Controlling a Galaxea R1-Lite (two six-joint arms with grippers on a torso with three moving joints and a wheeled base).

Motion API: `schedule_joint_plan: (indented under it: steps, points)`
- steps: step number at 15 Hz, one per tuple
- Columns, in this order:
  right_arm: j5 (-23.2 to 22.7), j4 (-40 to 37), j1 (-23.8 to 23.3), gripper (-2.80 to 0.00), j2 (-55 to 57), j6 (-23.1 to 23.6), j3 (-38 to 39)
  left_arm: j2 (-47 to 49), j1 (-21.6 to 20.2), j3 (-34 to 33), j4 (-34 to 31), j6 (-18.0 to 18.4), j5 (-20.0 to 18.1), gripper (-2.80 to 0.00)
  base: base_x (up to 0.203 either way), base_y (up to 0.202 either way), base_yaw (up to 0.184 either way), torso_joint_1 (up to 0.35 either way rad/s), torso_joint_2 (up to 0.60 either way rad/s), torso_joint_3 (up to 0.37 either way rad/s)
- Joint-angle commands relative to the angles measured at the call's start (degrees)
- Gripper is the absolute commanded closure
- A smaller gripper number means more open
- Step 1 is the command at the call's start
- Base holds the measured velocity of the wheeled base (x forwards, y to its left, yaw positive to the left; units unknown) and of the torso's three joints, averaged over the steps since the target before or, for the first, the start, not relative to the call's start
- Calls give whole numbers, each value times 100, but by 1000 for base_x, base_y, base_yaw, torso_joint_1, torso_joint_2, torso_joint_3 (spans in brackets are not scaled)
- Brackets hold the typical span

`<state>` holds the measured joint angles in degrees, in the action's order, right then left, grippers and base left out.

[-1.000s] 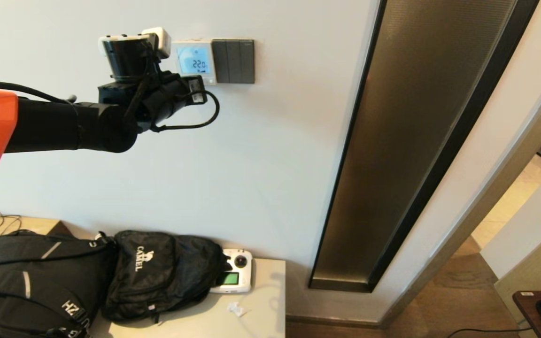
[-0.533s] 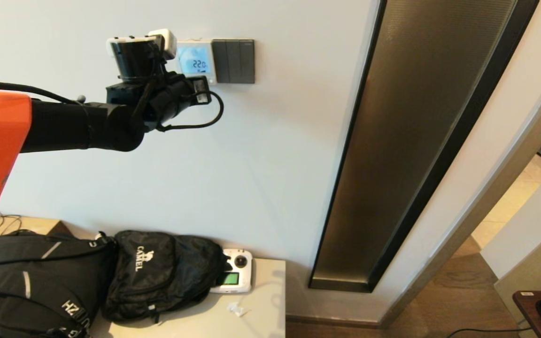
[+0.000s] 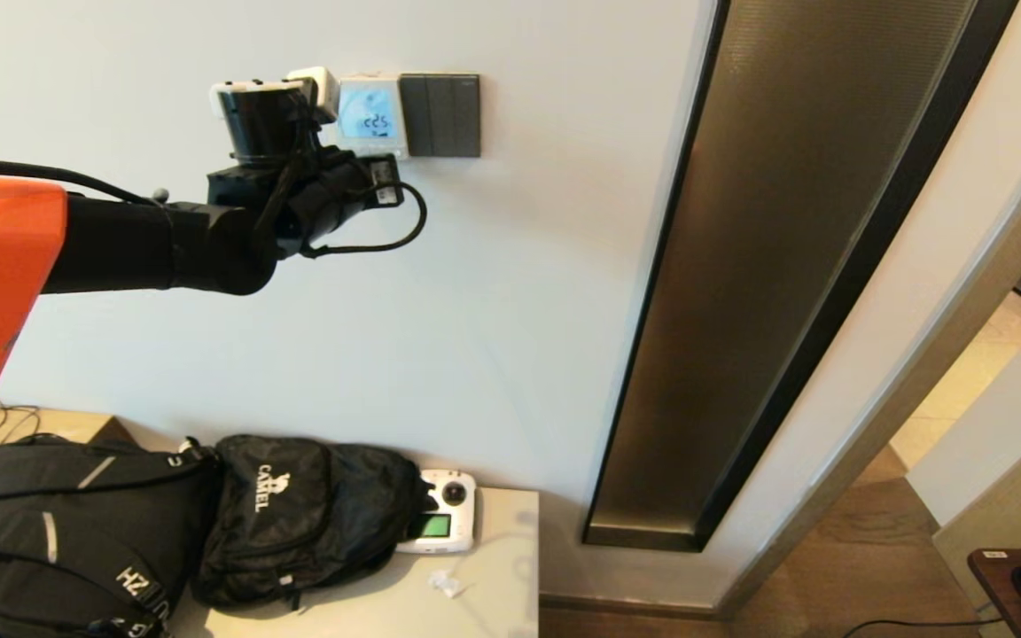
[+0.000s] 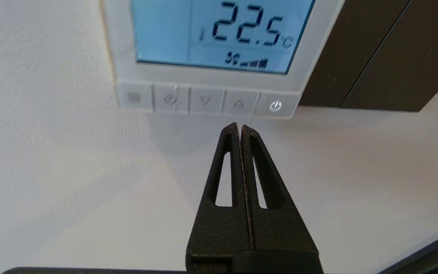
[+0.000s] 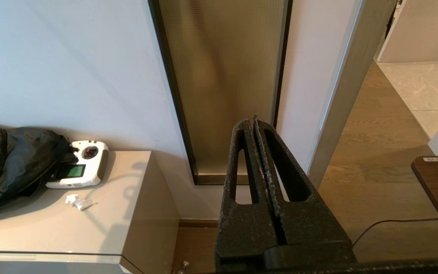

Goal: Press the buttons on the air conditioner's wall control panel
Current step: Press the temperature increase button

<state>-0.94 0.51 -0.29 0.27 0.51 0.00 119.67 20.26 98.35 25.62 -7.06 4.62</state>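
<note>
Left end effector [image 4: 240,127]: you are holding it up at the wall with its black fingers pressed together, nothing between them, tips hovering just under the button row, apart from it.
Panel: the small square white plastic wall control panel [image 3: 372,114] is sitting high on the pale wall, touching the dark grey three-rocker switch plate [image 3: 440,115] on its right side in the head view.
Screen: the pale blue rectangular screen [image 4: 219,32] is glowing and reading 22.5 °C.
Buttons: the row of five tiny pale buttons [image 4: 205,101] is running along the panel's bottom edge; your fingertips are lining up below the up-arrow button [image 4: 238,103], with the power button [image 4: 275,106] beside it.
Right end effector [image 5: 256,125]: you are keeping it low, fingers closed and empty, facing the bronze glass strip [image 5: 222,83].
Tabletop [image 3: 484,585]: it is carrying black backpacks [image 3: 298,514] and a white handheld remote with green screen [image 3: 444,523].
</note>
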Motion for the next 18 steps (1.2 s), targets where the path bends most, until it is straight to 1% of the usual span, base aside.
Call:
schedule_joint_plan:
  steps: [1,2,7,11,16,18]
  points:
    - [-3,2,-6,0,8,2,0,-250,-4,-333,152,-11,9,0,0,0,0,0,0,0]
    - [-2,2,3,0,8,2,0,-287,-12,-378,274,-7,12,0,0,0,0,0,0,0]
    - [-3,2,-3,0,8,2,0,-272,-13,-337,219,2,13,0,0,0,0,0,0,0]
    - [-3,2,-2,0,8,2,0,-99,-13,-160,180,9,13,0,0,0,0,0,0,0]
    - [-3,2,3,0,8,2,0,186,-13,290,30,2,4,0,0,0,0,0,0,0]
    - [-3,2,3,0,8,2,0,195,-13,314,-13,2,4,0,0,0,0,0,0,0]
